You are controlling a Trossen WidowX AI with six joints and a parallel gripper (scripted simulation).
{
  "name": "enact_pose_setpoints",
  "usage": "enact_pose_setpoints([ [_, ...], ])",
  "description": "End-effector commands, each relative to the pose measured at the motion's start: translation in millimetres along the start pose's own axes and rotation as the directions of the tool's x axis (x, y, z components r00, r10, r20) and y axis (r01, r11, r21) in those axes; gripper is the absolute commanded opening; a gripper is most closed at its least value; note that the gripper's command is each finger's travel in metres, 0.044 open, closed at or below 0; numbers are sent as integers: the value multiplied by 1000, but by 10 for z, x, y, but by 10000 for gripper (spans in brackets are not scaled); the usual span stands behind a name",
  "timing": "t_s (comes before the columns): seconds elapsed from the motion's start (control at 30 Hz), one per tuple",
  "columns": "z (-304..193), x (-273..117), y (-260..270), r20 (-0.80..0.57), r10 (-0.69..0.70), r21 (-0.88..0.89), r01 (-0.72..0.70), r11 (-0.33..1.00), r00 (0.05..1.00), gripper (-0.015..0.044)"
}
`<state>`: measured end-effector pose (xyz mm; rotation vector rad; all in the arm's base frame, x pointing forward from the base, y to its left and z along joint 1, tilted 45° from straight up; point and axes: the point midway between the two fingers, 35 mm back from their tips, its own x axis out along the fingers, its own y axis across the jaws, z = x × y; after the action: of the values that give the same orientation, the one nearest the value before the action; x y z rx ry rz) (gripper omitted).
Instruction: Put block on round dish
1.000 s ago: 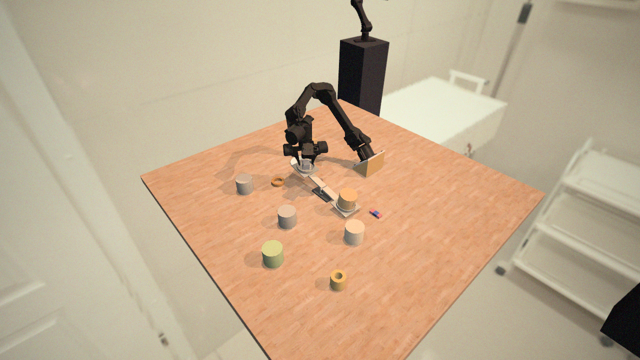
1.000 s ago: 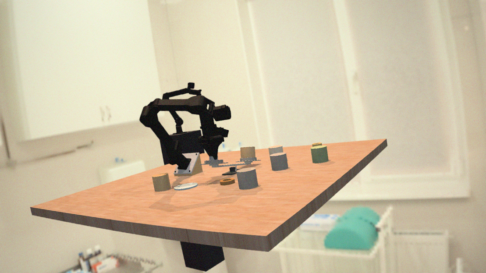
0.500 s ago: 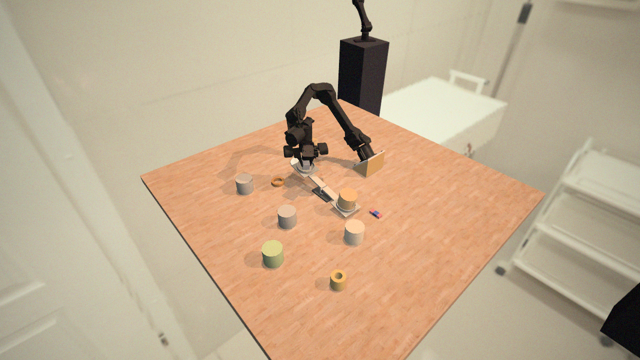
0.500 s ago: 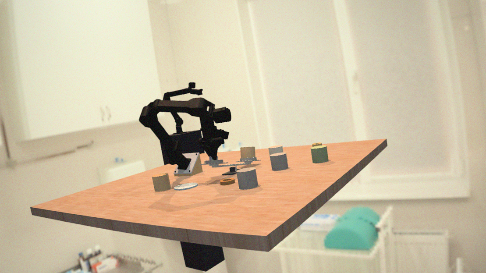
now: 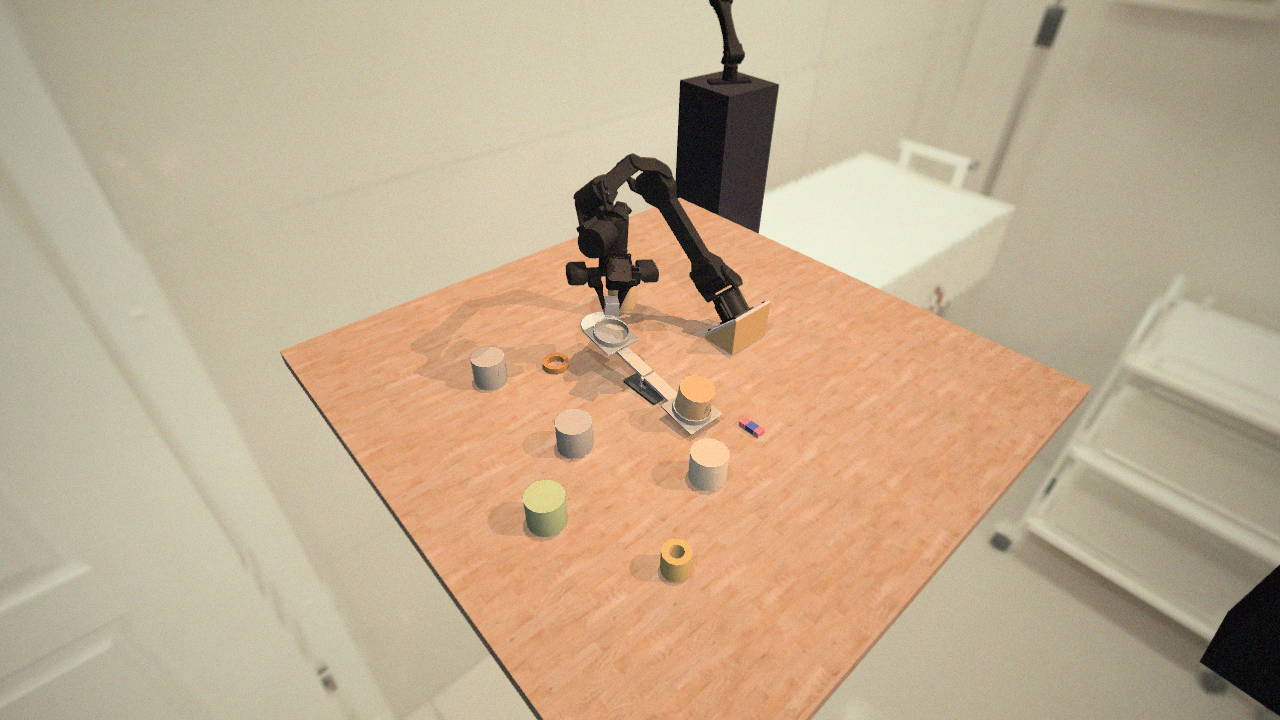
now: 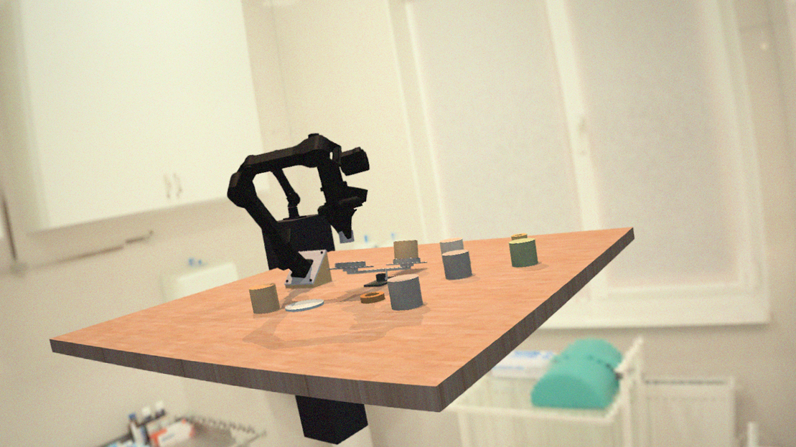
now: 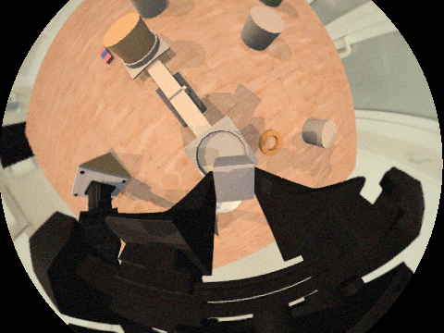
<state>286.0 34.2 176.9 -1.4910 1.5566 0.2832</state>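
Claw point(image 7: 235, 187) clamped on one grey block point(image 7: 233, 183), two cups, two rings.

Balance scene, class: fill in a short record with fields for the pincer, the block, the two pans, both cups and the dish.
pincer: shut on the block, raised above the near pan
block: grey cube between the fingers, clear of the pan
near pan: bare, only a ring mark on it
far pan cup: upright on its pan
other cup: upright on the table, beside the dish, not over it
round dish: nothing on it
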Motion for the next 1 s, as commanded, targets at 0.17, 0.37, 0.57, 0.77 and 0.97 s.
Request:
enact_pose_setpoints([
  [0.17,-56,-258,-5,38,-21,-7,21,1000,999,0],
  [0.37,-437,12,-106,18,4,7,-4,1000,1000,0],
  [0.57,-847,267,-129,-11,27,23,-26,999,1000,0],
  [0.77,-1259,490,-70,-50,49,39,-47,998,998,0],
  [0.97,-1491,602,-3,-76,62,48,-59,997,995,0],
])
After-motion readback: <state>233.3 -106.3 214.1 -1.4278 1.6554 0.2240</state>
